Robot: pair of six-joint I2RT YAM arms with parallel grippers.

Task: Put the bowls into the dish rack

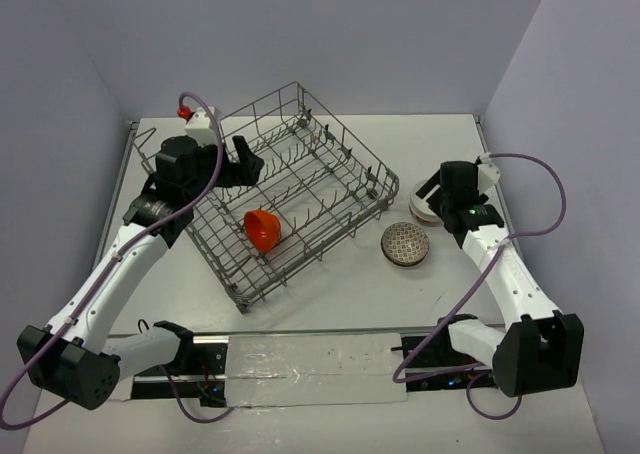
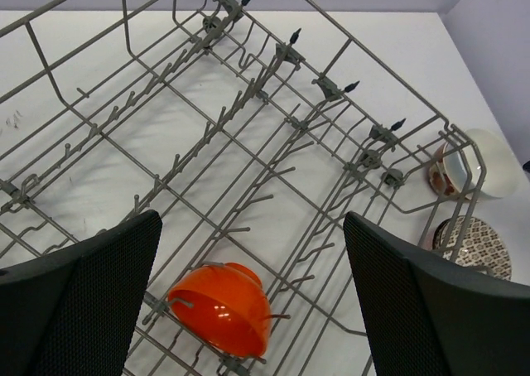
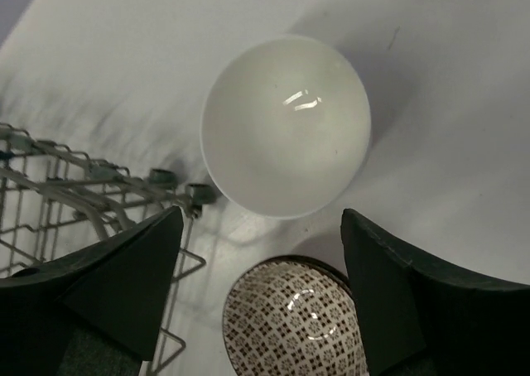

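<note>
The orange-red bowl [image 1: 263,230] lies tilted on its side among the tines inside the grey wire dish rack [image 1: 318,255]. My left gripper [image 1: 245,159] is open and empty above the rack's far left part. In the left wrist view the orange bowl [image 2: 222,307] sits below and between the open jaws [image 2: 250,219]. The patterned bowl [image 1: 405,244] stands on the table right of the rack. The white bowl [image 1: 425,211] stands just behind it, partly hidden by my right gripper [image 1: 437,196]. That gripper [image 3: 261,214] is open and empty above the white bowl [image 3: 286,123] and the patterned bowl [image 3: 294,322].
The rack stands diagonally on the white table, its right corner [image 3: 99,185] close to both loose bowls. The left wrist view shows the rack's tine rows [image 2: 286,53] and both bowls past its rim, white [image 2: 480,162] and patterned [image 2: 474,245]. Pale lavender walls enclose the table.
</note>
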